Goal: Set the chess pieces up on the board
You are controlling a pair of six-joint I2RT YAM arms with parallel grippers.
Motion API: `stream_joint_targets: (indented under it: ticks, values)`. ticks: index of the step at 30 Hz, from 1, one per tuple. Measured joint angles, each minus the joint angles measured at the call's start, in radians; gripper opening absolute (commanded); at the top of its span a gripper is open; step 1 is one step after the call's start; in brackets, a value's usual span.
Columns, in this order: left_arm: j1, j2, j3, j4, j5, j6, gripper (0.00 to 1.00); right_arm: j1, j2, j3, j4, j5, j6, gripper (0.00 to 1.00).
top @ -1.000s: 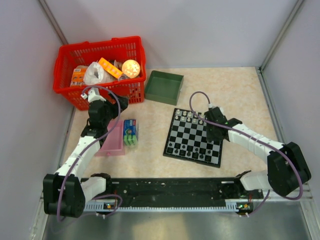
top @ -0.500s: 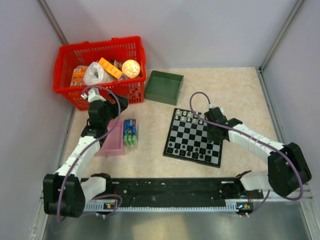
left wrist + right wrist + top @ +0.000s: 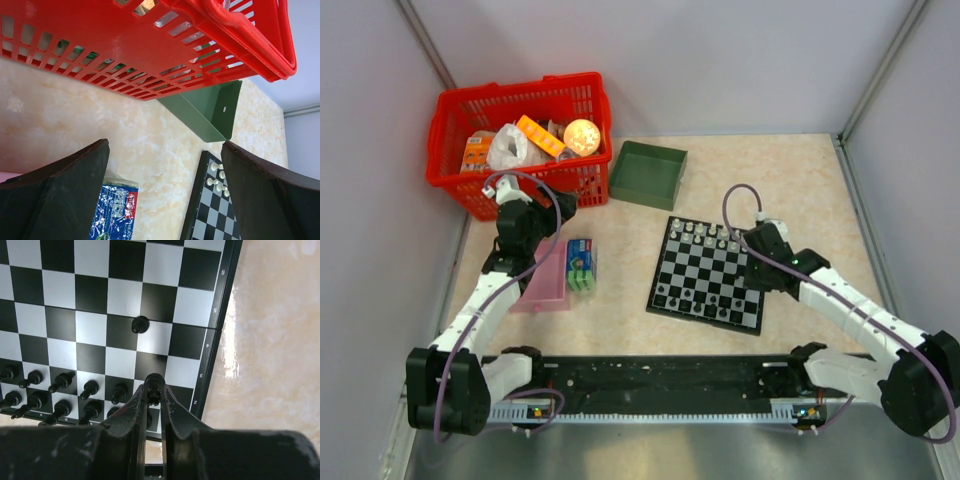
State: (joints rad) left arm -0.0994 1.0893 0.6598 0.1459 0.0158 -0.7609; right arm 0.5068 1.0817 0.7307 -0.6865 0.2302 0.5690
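At the right gripper (image 3: 155, 392) tips: jaws nearly together, clamped on one black piece (image 3: 154, 384) (tiny, barely any purchase), over the right edge of the board (image 3: 165, 262). Risk: it twists or slips out on lowering, or the fingers (image 3: 172, 415) clip the packed black pieces (image 3: 90, 386) just beside. Other side: left gripper (image 3: 165, 150) wide apart, empty, by the red basket (image 3: 150, 45).

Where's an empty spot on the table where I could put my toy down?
The biggest bare patch of table lies between the green tray, the board and the right wall. A thin strip runs between the board and the blue packet. It's crowded around the red basket, pink tray and left arm.
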Motion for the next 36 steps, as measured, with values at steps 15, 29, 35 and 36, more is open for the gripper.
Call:
stream_joint_targets:
  ticks: [15,29,35,36]
  values:
    - [0.000,0.000,0.000,0.012,0.014,-0.001,0.99,0.122,-0.090,-0.071,-0.148,0.053,0.269,0.00]
    - [0.001,0.000,0.000,0.012,0.018,-0.001,0.99,0.168,-0.106,-0.134,-0.196,0.054,0.353,0.00]
    - [0.001,0.000,0.000,0.012,0.021,-0.002,0.99,0.172,-0.106,-0.134,-0.195,0.056,0.359,0.02]
    - [0.001,0.000,0.000,0.012,0.021,-0.004,0.99,0.172,-0.106,-0.134,-0.193,0.056,0.359,0.04]
